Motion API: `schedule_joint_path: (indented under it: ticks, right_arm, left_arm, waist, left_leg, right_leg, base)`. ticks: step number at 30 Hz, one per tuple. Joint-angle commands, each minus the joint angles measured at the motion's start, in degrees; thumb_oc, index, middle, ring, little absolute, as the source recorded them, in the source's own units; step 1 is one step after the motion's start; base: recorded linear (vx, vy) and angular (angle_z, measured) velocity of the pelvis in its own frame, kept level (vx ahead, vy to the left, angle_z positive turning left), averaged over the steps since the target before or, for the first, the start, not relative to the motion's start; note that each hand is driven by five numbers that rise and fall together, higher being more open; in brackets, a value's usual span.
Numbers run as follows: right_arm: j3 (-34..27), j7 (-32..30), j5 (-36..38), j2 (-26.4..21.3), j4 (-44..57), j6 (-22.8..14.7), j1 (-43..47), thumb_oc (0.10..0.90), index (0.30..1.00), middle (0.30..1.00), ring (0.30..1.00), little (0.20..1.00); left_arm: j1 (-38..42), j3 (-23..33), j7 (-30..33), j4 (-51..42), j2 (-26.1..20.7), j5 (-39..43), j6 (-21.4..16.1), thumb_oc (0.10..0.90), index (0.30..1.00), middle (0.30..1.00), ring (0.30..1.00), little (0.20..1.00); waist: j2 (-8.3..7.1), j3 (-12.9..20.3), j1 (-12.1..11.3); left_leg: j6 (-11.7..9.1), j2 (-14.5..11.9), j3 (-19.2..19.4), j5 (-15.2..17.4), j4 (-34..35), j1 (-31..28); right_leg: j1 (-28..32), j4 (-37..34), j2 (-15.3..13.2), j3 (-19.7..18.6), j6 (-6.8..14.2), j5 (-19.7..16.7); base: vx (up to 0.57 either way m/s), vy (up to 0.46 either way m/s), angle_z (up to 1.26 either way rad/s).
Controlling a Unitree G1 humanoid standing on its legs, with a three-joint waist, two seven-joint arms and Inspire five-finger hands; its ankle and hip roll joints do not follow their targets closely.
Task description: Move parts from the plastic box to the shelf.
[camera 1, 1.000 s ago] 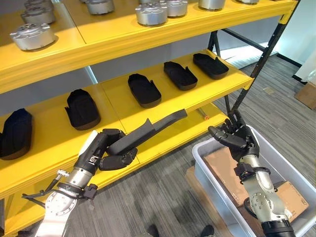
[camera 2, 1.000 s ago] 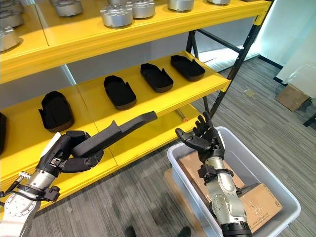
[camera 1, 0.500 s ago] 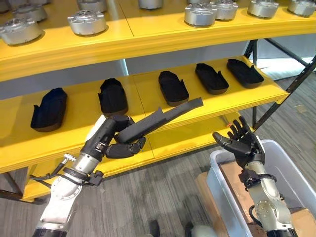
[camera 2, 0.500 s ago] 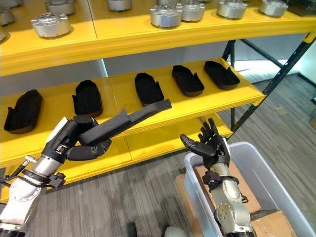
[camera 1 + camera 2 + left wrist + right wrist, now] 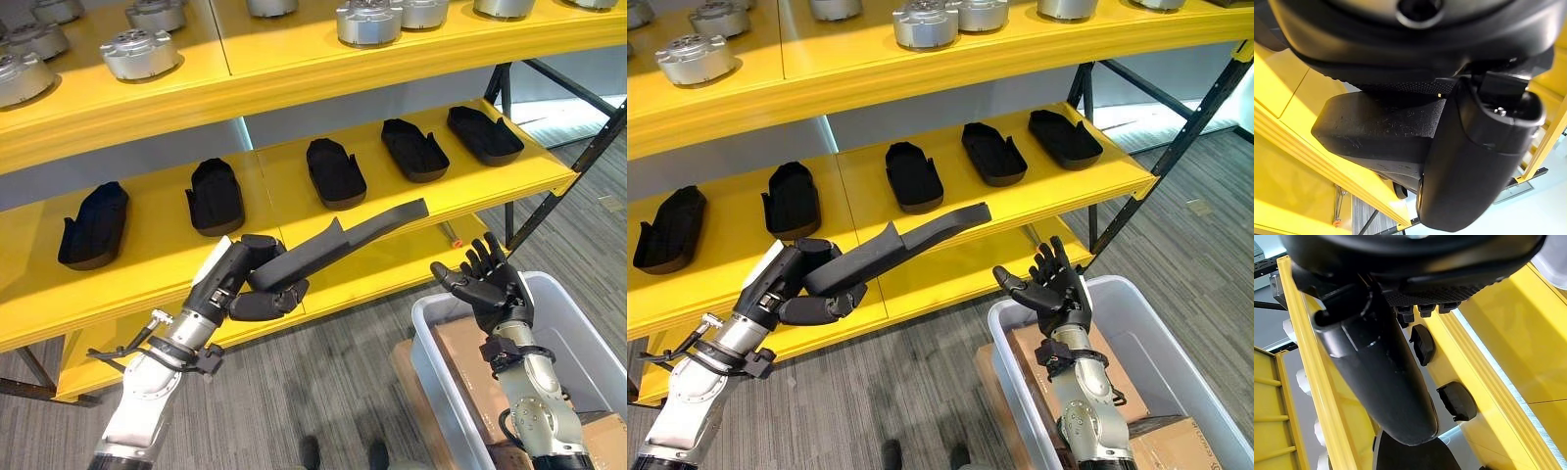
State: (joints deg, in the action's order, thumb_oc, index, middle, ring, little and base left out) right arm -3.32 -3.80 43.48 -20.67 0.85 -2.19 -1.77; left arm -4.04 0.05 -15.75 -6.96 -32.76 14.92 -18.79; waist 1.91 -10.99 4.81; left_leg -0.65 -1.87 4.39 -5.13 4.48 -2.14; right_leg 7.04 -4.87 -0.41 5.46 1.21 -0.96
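Well, the left hand (image 5: 247,281) is clenched round the thick end of a long black moulded foam part (image 5: 338,243), holding it out level so its thin tip reaches over the front edge of the yellow metal shelf (image 5: 294,211), likely to join the row of black shoe-shaped parts (image 5: 336,171) there. To the right, the right hand (image 5: 490,287) hovers released, fingers spread, above the translucent grey plastic box (image 5: 438,360), which holds brown cardboard cartons (image 5: 470,351)
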Motion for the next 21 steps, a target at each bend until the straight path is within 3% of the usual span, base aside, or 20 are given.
schedule_joint_path:
  ticks: [1,4,10,12,13,16,21]
  right_arm:
    - [-2.64,0.92,0.4,-1.35,5.7,-6.56,3.72,0.9,1.0,1.0,1.0,1.0]
    - [-4.23,-1.27,0.13,-1.47,6.18,-8.67,3.03,0.9,1.0,1.0,1.0,1.0]
    - [-5.76,0.78,0.06,-2.91,5.22,-8.56,2.98,0.9,1.0,1.0,1.0,1.0]
    - [-5.97,2.25,0.29,-3.66,4.69,-8.29,3.08,0.9,1.0,1.0,1.0,1.0]
    - [-5.49,3.24,0.88,-4.78,4.06,-8.23,3.51,0.9,1.0,1.0,1.0,1.0]
    - [-5.17,4.07,1.5,-5.92,3.7,-8.0,4.03,0.9,1.0,1.0,1.0,1.0]
    - [-5.18,5.44,1.6,-7.54,4.08,-7.43,4.22,0.9,1.0,1.0,1.0,1.0]
  left_arm:
    - [5.1,4.73,2.33,-5.92,-0.77,2.59,-6.31,0.4,0.3,0.3,0.3,0.3]
    - [7.27,3.01,1.33,-5.79,-0.71,2.62,-6.42,0.4,0.3,0.3,0.3,0.3]
    - [8.27,1.79,5.3,-6.31,-0.8,0.98,-6.05,0.4,0.3,0.3,0.3,0.3]
    - [8.03,2.25,7.3,-5.99,-1.16,0.0,-6.08,0.4,0.3,0.3,0.3,0.3]
    - [7.65,2.39,9.57,-5.23,-1.54,-0.3,-5.69,0.4,0.3,0.3,0.3,0.3]
    - [7.64,2.49,11.07,-3.19,-1.68,-0.52,-7.01,0.4,0.3,0.3,0.3,0.3]
    - [9.26,1.63,13.74,-1.92,-1.06,-2.18,-7.34,0.4,0.3,0.3,0.3,0.3]
  waist:
    - [-0.38,4.47,0.88]
    - [-0.06,2.89,3.15]
    - [-0.13,1.77,4.65]
    - [-0.08,1.85,4.89]
    - [-0.08,1.93,4.95]
    - [-0.15,2.22,5.32]
    - [0.29,2.57,6.72]
  left_leg:
    - [-0.15,1.98,4.01,4.64,0.1,-1.31]
    - [-0.98,0.26,12.3,4.77,-3.69,0.06]
    - [-2.67,-5.77,13.89,4.22,-8.02,0.75]
    - [-4.07,-9.67,13.03,0.9,-8.97,0.61]
    - [-5.38,-13.53,10.66,-3.23,-9.67,0.5]
    - [-6.33,-17.41,9.04,-7.25,-10.58,0.39]
    - [-7.89,-22.68,10.38,-11.56,-10.45,-0.28]
  right_leg:
    - [-2.89,4.3,1.06,-0.06,2.09,2.51]
    - [-4.05,6.97,-0.16,3.69,2.2,3.22]
    - [-4.92,11.32,-2.07,4.94,0.86,5.76]
    - [-5.34,12.91,-2.68,5.23,0.19,6.81]
    - [-5.95,15.06,-2.82,4.76,-0.68,8.31]
    - [-7.26,18.16,-3.54,4.67,-1.3,9.81]
    - [-9.64,24.06,-6.39,6.02,-1.42,12.45]
  base:
    - [-0.09,-0.023,0.05]
    - [-0.19,0.018,0.28]
    - [-0.06,0.104,0.49]
    - [-0.02,0.233,-0.08]
    - [0.0,0.257,-0.17]
    - [-0.01,0.241,-0.05]
    - [-0.04,0.345,0.09]
